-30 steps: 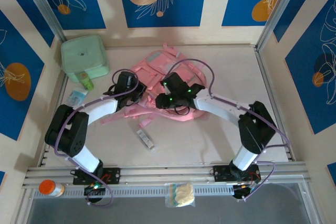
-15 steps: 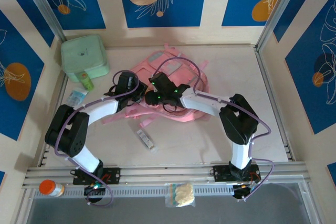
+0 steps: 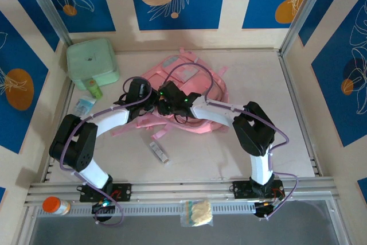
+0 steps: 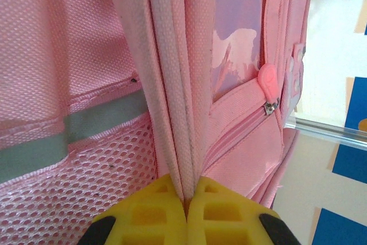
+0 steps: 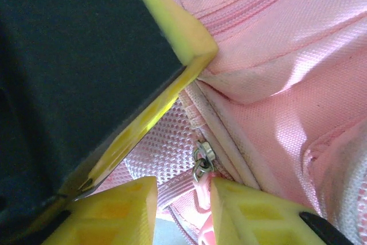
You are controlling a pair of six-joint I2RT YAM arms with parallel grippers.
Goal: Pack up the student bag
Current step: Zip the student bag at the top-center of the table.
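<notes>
The counter [image 3: 229, 153] carries the student bag [image 3: 186, 73] just behind centre. It lies flat with its pocketed front up, and both arms meet over its left side. As best I can judge, its long axis runs from the far edge toward the arm bases, slanted a little leftward, with straps trailing off the near-left corner. I can't say for sure which end is the top.

My left arm [image 3: 109, 120] reaches in from the left, and its jaws are clamped tight on a piped seam [image 4: 172, 84] of the bag. I read that as an anchor, holding the fabric taut so a zip can run. The right arm [image 3: 221, 112] comes in from the other side, nose to nose with the left one. Its jaws stand narrowly apart, straddling a small metal zip slider [image 5: 202, 158] and its pink tab, not yet pinching either. That pocket needs opening before anything goes in, so I'd say packing has hardly begun.
</notes>
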